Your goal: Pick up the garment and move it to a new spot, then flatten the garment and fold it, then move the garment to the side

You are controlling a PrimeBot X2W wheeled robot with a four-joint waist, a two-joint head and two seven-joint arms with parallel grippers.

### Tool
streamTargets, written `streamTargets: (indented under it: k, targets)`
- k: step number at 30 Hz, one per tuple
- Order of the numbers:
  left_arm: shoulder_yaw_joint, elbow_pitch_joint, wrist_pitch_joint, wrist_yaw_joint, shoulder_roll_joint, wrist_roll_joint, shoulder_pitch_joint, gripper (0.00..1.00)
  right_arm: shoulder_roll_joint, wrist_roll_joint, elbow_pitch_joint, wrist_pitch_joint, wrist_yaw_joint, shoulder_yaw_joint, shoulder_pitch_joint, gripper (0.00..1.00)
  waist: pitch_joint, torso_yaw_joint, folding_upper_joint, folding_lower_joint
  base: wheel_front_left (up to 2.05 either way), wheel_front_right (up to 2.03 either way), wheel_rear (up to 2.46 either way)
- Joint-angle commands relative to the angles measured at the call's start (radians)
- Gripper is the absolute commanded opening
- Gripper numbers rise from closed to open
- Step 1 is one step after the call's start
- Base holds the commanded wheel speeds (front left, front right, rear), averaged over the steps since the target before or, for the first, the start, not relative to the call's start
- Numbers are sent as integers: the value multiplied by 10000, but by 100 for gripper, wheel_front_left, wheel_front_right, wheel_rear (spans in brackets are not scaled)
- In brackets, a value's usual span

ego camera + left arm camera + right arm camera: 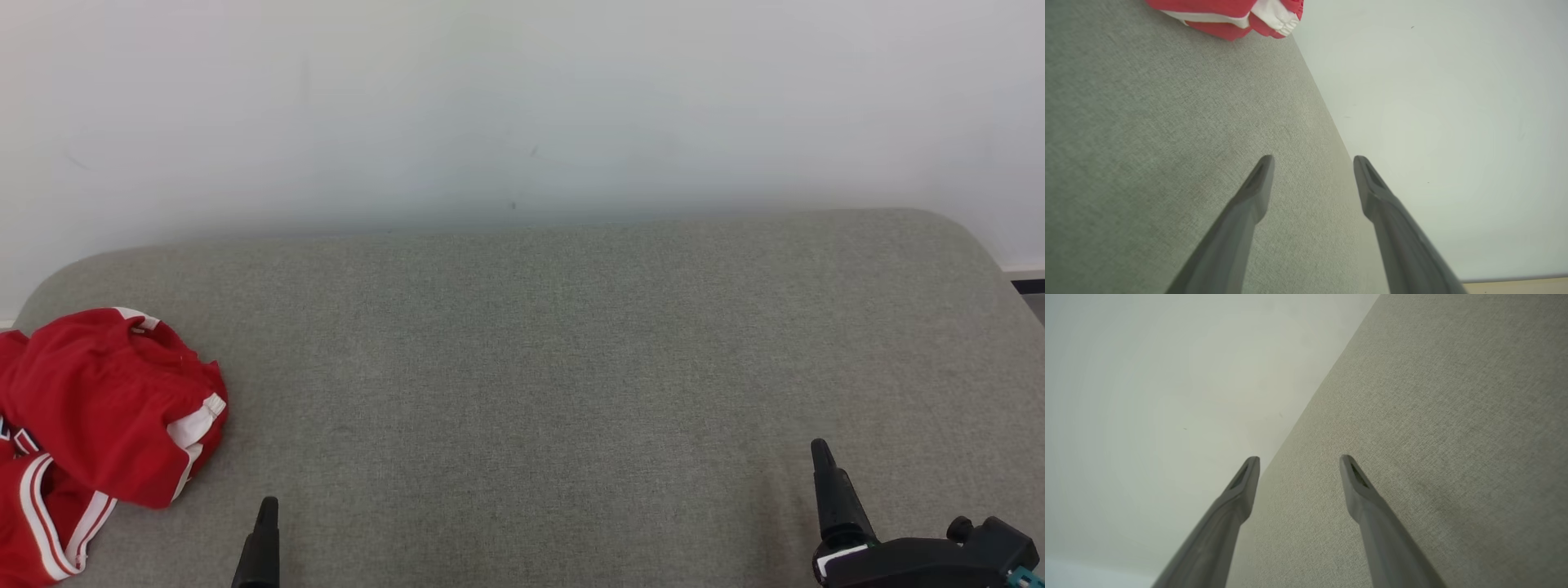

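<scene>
A tabletop (571, 351) covered in grey fabric, rounded at its far corners, spreads in front of me; a plain white wall (522, 98) rises just behind its far edge. My left gripper (1312, 158) hangs over the near left part of the tabletop, its two dark fingers spread wide and pinching nothing; my right gripper (1299, 457) hangs over the near right part, spread the same way, fingers pointing toward the line where tabletop meets wall. The garment (106, 416), red with white trim stripes, lies crumpled in a heap at the left end of the tabletop, partly cut off by the head view's edge; it sits to the left of my left gripper, near but apart, with plain grey cloth between them; it is well apart from my right gripper, across the width of the tabletop; in the left wrist view its white-banded hem shows at the top edge, beyond my fingertips.
</scene>
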Motion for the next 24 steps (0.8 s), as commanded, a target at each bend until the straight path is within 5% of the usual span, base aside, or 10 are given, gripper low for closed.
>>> streamTargets:
  k: [1, 24]
  targets:
    - [-35, -160, -86, 41, 56, 403, 6, 100, -33, -450, -134, -98, -7, 60, -36, 100, -20, -4, 0, 0, 0, 0, 0]
    - [-254, -528, -768, 384, 76, 4674, 397, 100, -40, -4298, 314, -782, -10, 526, 39, 100, -250, -17, 0, 0, 0, 0, 0]
